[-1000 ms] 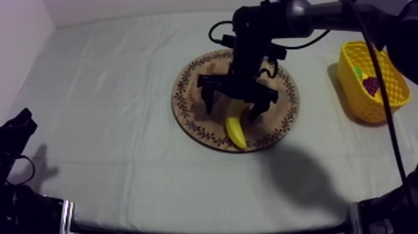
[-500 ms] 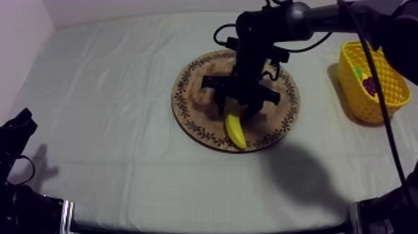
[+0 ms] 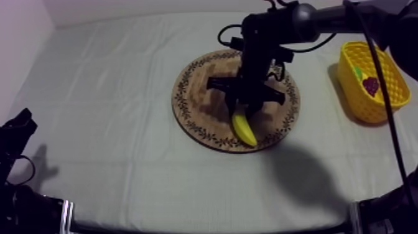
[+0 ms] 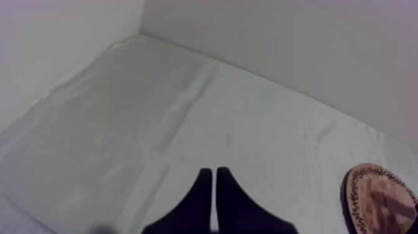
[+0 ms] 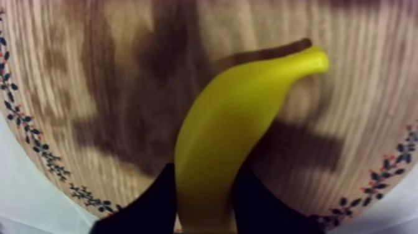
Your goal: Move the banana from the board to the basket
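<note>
The yellow banana [image 3: 245, 130] lies on the round wooden board [image 3: 193, 93] at the table's middle. My right gripper [image 3: 242, 107] comes down from the upper right and is shut on the banana's far end. In the right wrist view its black fingers [image 5: 150, 200] press both sides of the banana [image 5: 230, 124] just over the board [image 5: 93, 62]. The yellow basket [image 3: 346, 67] stands at the right edge of the table. My left gripper [image 3: 18, 124] rests low at the left, and its fingers [image 4: 203, 187] lie together as a narrow wedge over the cloth, shut on nothing.
Inside the basket lie a bunch of grapes [image 3: 371, 84] and a green fruit [image 3: 358, 72]. The board's rim [image 4: 373, 187] shows beyond my left gripper. Bare cloth stretches between the board and the basket.
My right gripper's fingers have closed from wide apart onto the banana. The banana's free end has swung a little to the right. The left arm has not moved.
</note>
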Controlling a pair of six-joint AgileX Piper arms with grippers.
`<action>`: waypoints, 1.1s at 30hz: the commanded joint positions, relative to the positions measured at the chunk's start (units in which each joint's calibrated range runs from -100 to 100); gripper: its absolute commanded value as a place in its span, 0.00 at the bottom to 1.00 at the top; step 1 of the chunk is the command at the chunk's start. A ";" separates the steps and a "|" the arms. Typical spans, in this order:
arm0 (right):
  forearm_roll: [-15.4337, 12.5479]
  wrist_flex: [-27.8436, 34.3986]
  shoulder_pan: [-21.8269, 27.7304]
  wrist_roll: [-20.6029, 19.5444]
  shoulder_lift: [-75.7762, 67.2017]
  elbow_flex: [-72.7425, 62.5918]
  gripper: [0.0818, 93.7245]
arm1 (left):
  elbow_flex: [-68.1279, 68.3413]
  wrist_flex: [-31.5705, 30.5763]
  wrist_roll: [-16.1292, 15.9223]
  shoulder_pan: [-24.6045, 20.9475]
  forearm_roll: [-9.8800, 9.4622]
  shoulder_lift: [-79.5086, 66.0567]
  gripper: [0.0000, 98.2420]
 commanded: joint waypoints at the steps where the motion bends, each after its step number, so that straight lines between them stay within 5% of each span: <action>1: -0.18 -0.14 0.01 0.05 -1.04 0.06 0.16 | 0.03 -0.01 0.00 -0.02 -0.01 0.02 0.00; 20: 4.27 11.36 -0.59 1.66 -23.29 1.59 0.19 | 0.03 -0.01 0.00 -0.02 -0.01 0.02 0.00; 33: 5.21 23.74 0.28 4.73 -34.78 -11.13 0.21 | 0.03 -0.01 0.00 -0.02 -0.01 0.02 0.00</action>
